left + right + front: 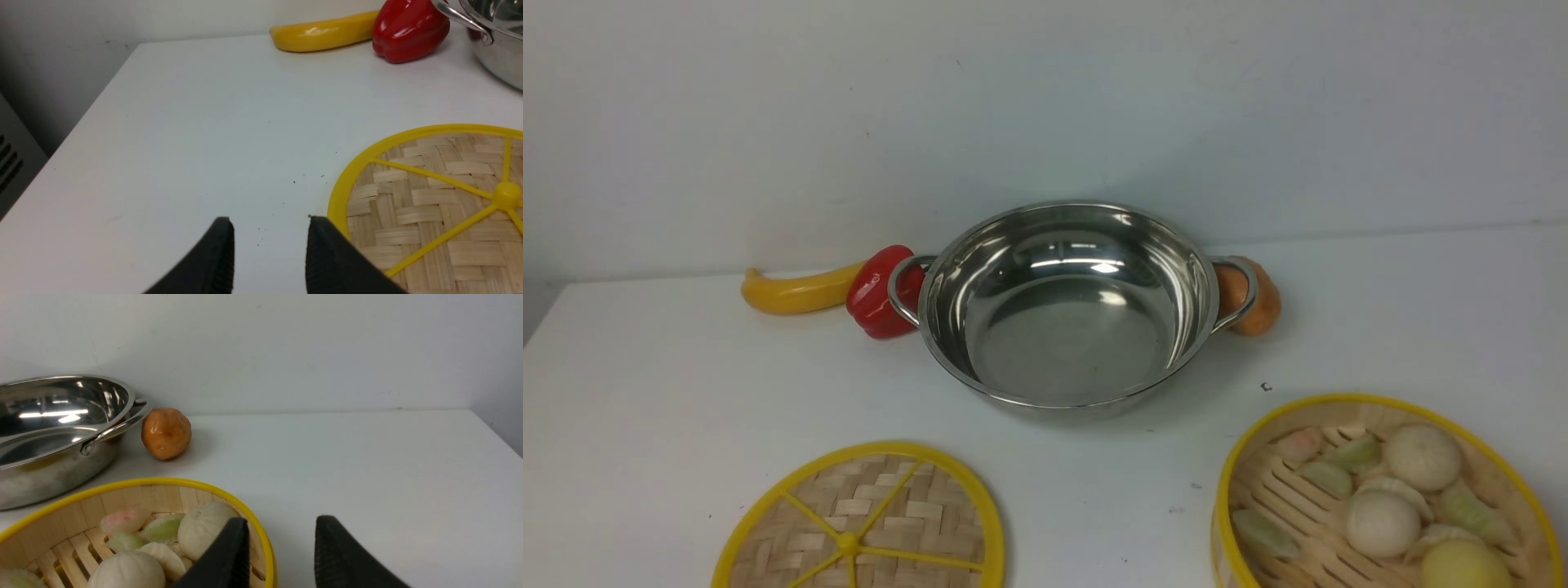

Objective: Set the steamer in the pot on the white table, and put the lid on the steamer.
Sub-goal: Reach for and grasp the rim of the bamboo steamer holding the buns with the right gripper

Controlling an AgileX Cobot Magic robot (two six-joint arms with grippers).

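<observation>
Pot (1066, 327): upright, on the surface (686, 392).
My left tool (269, 222): open, raised above the table, short of the lid (429, 204).
My right tool (282, 520): open, raised above the table, short of the steamer (135, 484).

shiny pot (1066, 327) sits mid tabletop (686, 384), lid (866, 523) near left, steamer (1347, 399) with buns (1423, 456) near right, red pepper (876, 294) and banana (796, 292) just left of the pot.

Shiny pot (1068, 327) stands behind flat lid (882, 506) and loaded steamer (1339, 400).
</observation>
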